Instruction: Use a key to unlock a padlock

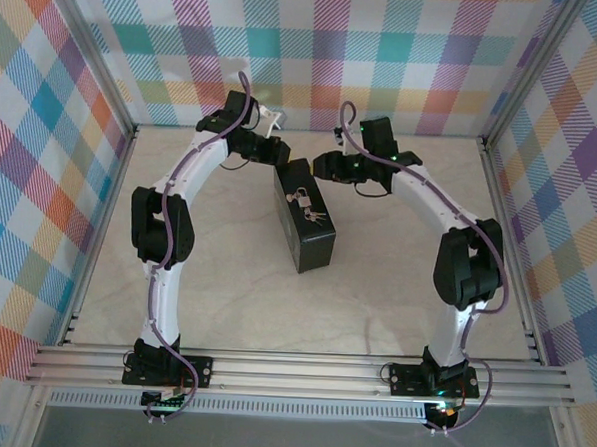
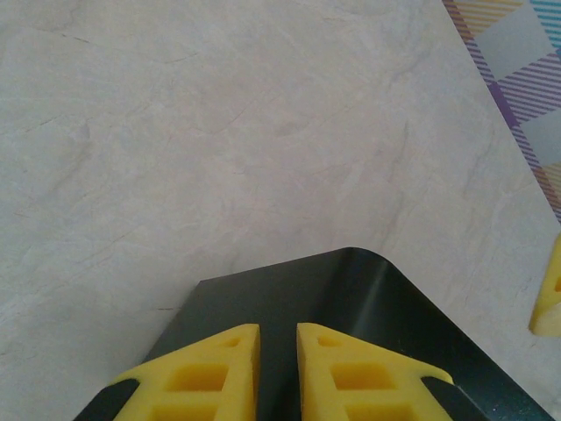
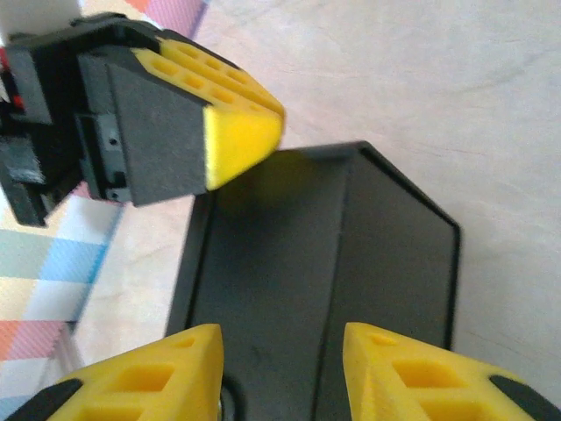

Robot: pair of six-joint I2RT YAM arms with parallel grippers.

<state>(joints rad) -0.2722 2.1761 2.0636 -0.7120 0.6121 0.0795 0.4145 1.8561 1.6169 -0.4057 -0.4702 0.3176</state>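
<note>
Silvery metal padlock (image 1: 302,197), grey metal key (image 1: 315,216); smooth black tin (image 1: 312,246) with a soft satin sheen; pale marble-veined tabletop (image 1: 375,298), smooth and matt; spongy-looking yellow pads (image 2: 210,377).

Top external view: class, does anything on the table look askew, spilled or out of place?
The dark box lies slanted on the table, its far end further left. The padlock and key rest on top of it, not on the tabletop. Nothing looks spilled or damaged.

Padlock (image 1: 302,197): tiny, pale silvery, lying flat on top of dark box (image 1: 314,249), twd its far end. Shackle prob. closed, too small to be sure. Key (image 1: 316,217): thin grey w/ small ring, flat on same top, just beside padlock, near side.
</note>
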